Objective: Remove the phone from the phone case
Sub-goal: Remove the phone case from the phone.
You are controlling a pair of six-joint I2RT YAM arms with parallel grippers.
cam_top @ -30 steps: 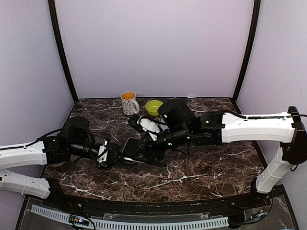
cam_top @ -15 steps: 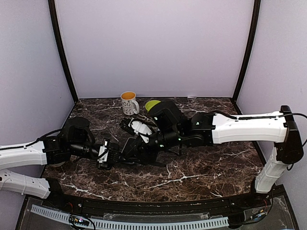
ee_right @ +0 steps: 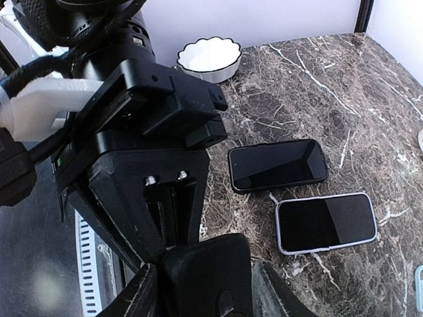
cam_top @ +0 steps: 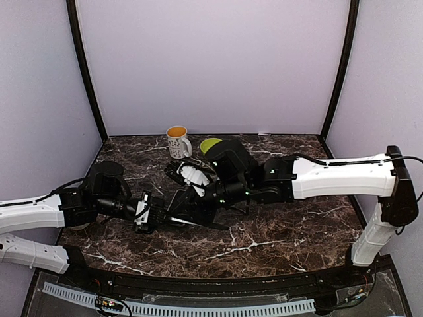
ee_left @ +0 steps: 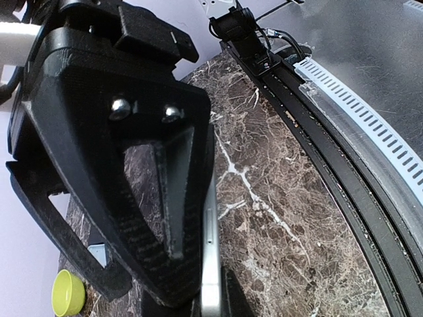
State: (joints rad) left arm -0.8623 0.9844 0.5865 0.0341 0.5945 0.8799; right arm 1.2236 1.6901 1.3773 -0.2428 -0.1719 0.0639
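You are looking at a dark marble table (cam_top: 284, 231) with both arms meeting left of centre. Your left gripper (cam_top: 149, 214) is clamping shut on the thin, silvery edge of the phone (ee_left: 210, 264), which is standing edge-on between its black fingers (ee_left: 177, 198). In the top view the handset is hanging well above the table, between the two grippers.

Your right gripper (ee_right: 208, 300) is reaching in from the opposite side. Its two fingers are flanking a black slab that I am taking to be the phone case (ee_right: 205, 261). Whether they are already pressing on it or standing just clear is impossible to tell from these views.

Judging progress: the pick-up and the two-handed presentation are looking done. The separation itself is not. No gap is showing between phone and case, and nothing is lying free of the other, so the peeling or pushing out is all still ahead of you.

Elsewhere, two other handsets, one dark (ee_right: 277, 165) and one pale-rimmed (ee_right: 326, 222), are lying flat on the table. A white bowl (ee_right: 210, 58) is sitting beyond them. A mug (cam_top: 177, 141) and a green bowl (cam_top: 210, 145) are sitting near the back wall.
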